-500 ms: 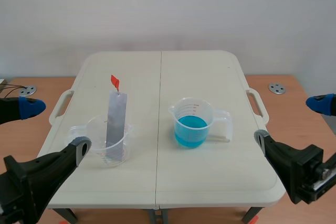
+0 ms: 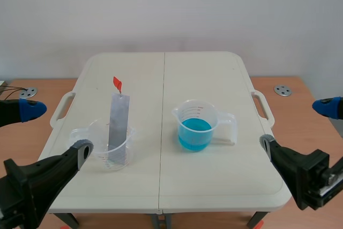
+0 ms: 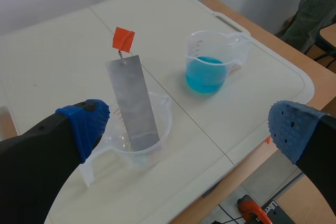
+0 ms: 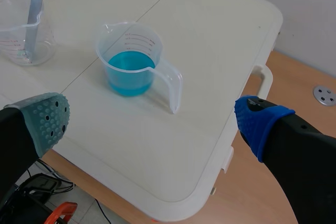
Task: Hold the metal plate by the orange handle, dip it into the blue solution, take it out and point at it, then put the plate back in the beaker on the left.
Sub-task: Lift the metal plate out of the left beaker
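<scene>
1. Nothing has visibly moved since the earlier frame.
2. Left pincer [image 3: 186, 129] and right pincer [image 4: 152, 118] both gape released, holding nothing.
3. The metal plate [image 2: 118, 127] stands near-upright in the clear beaker [image 2: 110, 146], with the orange handle [image 2: 117, 83] on top.
4. The blue solution [image 2: 194, 132] sits right of that beaker.
5. The left pincer is nearer the beaker, and the handle lies ahead of and above it.

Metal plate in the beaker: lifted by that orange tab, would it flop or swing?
The metal plate leans unbent, so probably stiff. It looks thin, likely light. Its small orange handle joins by a thin link, so it may swing.
</scene>
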`<control>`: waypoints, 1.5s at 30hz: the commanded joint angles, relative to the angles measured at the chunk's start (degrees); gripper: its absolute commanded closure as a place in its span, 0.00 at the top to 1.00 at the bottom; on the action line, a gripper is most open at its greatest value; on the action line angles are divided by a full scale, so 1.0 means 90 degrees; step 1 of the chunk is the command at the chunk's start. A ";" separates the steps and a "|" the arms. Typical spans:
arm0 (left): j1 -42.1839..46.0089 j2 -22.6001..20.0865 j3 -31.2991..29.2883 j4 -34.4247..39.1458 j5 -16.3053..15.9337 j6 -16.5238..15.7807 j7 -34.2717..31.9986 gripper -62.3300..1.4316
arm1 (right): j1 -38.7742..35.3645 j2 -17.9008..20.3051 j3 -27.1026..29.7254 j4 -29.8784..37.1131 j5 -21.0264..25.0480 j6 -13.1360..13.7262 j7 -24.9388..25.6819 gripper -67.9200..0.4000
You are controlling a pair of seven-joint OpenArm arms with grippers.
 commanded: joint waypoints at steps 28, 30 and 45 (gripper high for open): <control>0.0022 0.0027 -0.0097 0.0036 -0.0032 0.0053 0.0056 0.64 | 0.0238 0.0053 -0.0087 0.0029 -0.0168 0.0010 0.0085 0.98; 0.0097 0.0027 -0.0253 0.0039 0.0070 0.0053 0.0019 0.31 | 0.0386 0.0053 -0.0199 0.0029 -0.0253 0.0010 0.0036 0.98; 0.1882 0.0153 -0.1953 0.0078 0.0272 0.0051 -0.1086 0.07 | 0.1996 0.0051 -0.1768 0.0027 -0.0920 0.0005 -0.0289 0.98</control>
